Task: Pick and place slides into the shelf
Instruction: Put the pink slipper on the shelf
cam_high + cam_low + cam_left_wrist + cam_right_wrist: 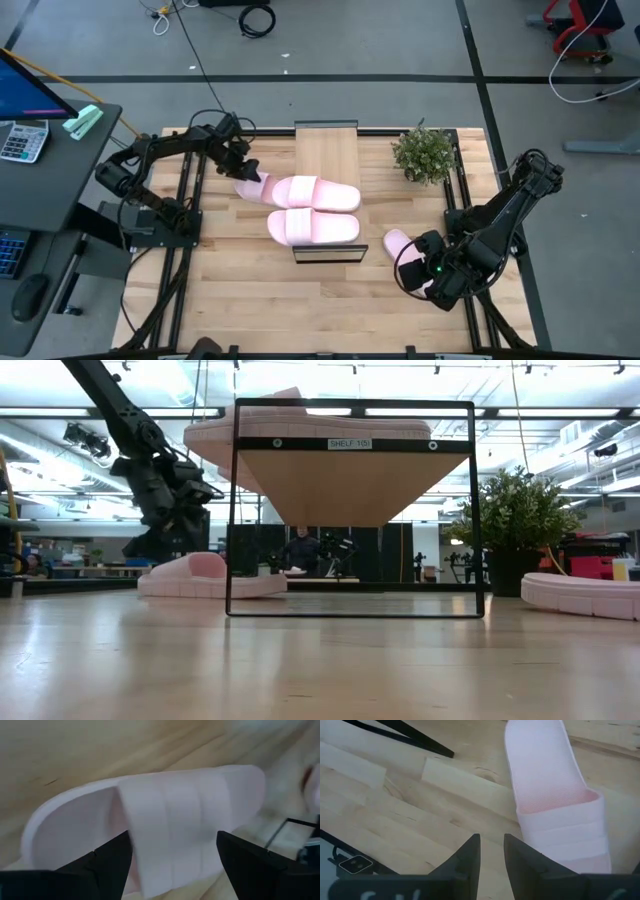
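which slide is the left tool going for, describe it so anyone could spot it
Start at the shelf in the middle of the table, with two slides lying on it. Off its left side, one slide lies on the tabletop. It alone sits under the open left tool; the fourth lies near the right arm.

Two pink slides (313, 209) lie on the shelf (327, 150) — two on the tabletop.

One text can be read: a small white label (349, 444) at the middle of the top black bar of the shelf (352, 508), seen in the low view, reads "SHELF 10U", though its last characters are not sure. The keys of the calculator (21, 140) on the side desk, in the high view, are too small to read.
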Motion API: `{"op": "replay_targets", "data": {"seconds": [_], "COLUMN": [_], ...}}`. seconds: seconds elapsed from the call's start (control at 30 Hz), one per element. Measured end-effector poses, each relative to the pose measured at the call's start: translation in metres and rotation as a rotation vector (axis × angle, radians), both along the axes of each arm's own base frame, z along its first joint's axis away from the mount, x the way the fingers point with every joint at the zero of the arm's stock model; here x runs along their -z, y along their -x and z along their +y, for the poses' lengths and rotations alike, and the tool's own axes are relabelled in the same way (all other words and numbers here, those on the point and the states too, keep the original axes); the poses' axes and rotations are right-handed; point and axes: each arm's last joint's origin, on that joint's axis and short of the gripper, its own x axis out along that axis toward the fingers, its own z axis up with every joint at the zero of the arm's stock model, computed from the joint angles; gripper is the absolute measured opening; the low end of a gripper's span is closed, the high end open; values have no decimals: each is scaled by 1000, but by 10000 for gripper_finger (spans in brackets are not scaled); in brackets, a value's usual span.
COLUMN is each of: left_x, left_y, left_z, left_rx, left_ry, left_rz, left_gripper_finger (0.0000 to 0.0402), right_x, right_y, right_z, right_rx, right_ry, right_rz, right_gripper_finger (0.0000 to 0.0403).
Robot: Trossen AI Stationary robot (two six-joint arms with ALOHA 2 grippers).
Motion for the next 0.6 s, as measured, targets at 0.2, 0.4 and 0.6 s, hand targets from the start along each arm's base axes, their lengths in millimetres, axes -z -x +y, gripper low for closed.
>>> {"op": "replay_targets", "data": {"seconds": [0.2,0.4,0.6], "left_x": [1,10,11], "left_y": [-1,-3,-7], "left_z": [1,4,8], "left_rx": [0,3,-7], "left_ry": [2,25,-7], "left_rz": [-11,-3,-28], "left_gripper_finger": [293,293,285], "right_x": [0,0,0], "right_y": [0,-2,-3], "right_z": [0,-2,-3], "right_rx": [5,15,19], "right_ry": [16,23,23], "right_rz": [-17,-25,-25], "right_gripper_finger": [92,92,92]}}
